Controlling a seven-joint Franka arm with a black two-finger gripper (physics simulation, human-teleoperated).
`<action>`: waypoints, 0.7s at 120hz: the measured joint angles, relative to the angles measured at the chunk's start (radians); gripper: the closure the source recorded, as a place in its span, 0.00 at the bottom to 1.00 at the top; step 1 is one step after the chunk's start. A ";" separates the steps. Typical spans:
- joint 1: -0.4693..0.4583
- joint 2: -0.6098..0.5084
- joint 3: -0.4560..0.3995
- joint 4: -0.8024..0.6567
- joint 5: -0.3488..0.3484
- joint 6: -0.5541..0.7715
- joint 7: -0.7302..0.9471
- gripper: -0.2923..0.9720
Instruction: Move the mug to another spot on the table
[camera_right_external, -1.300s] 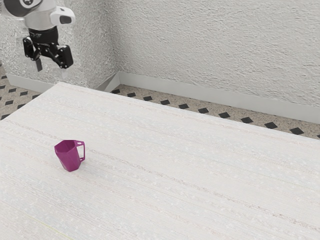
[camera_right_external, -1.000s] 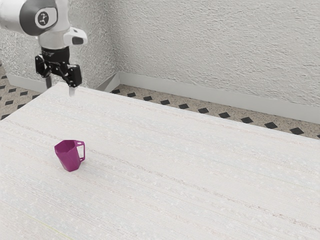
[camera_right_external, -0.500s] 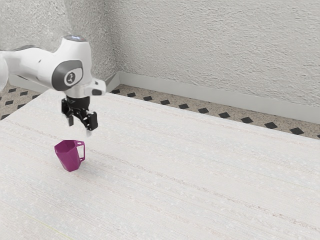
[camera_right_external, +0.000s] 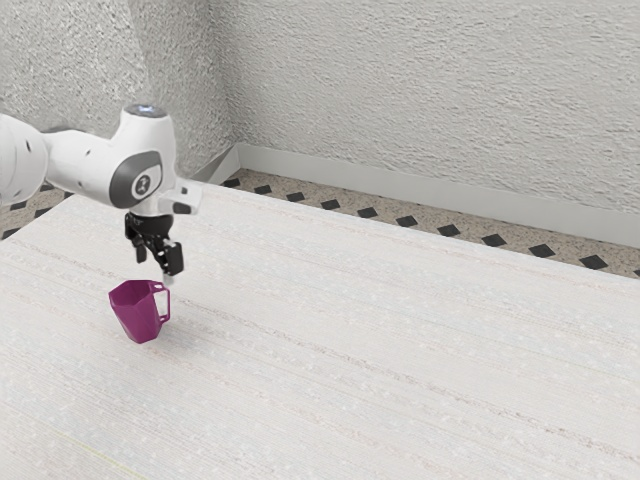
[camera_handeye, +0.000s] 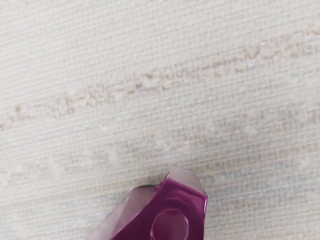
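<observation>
A magenta faceted mug (camera_right_external: 137, 311) stands upright on the pale wooden table (camera_right_external: 380, 330), near the exterior view's left, its handle turned toward that view's right. My gripper (camera_right_external: 156, 273) hangs just above the mug's rim and handle, pointing down, open, with nothing between its fingers. In the wrist view the mug (camera_handeye: 167, 215) lies just under my hand, blurred, with the table's grain around it.
The table's far edge runs close behind the arm, with a tiled floor (camera_right_external: 400, 215) and a rough grey wall (camera_right_external: 420, 90) beyond. Bare tabletop stretches wide toward the exterior view's right and front.
My arm has swung down from high at the upper left to just above the mug. The mug has not moved.
</observation>
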 joint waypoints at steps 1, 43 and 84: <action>0.001 0.002 0.000 0.002 0.000 0.001 0.003 0.23; 0.023 0.066 -0.001 0.009 -0.008 0.077 0.148 0.24; 0.027 0.085 -0.004 -0.011 -0.018 0.098 0.260 0.25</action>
